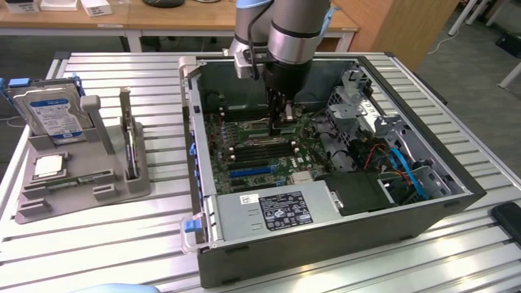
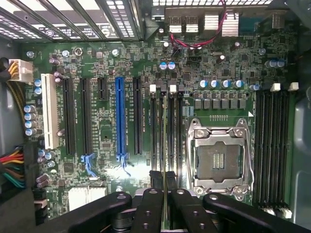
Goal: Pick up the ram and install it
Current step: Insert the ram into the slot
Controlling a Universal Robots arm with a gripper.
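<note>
My gripper (image 1: 281, 126) reaches down inside the open computer case (image 1: 326, 247), low over the green motherboard (image 1: 244, 149). In the wrist view its black fingers (image 2: 150, 196) are shut on the ram (image 2: 165, 187), which I see edge-on as a thin strip between them. The strip lines up with the bank of black memory slots (image 2: 165, 121) just beside the empty silver processor socket (image 2: 217, 158). How close the ram's lower edge is to a slot I cannot tell.
A second bank of memory slots (image 2: 272, 145) lies on the socket's other side. The power supply (image 1: 277, 210) and drive cages with cables (image 1: 382, 152) crowd the case. On the exterior view's left, a grey tray (image 1: 82, 198) holds a hard drive (image 1: 53, 113) and a processor chip (image 1: 49, 166).
</note>
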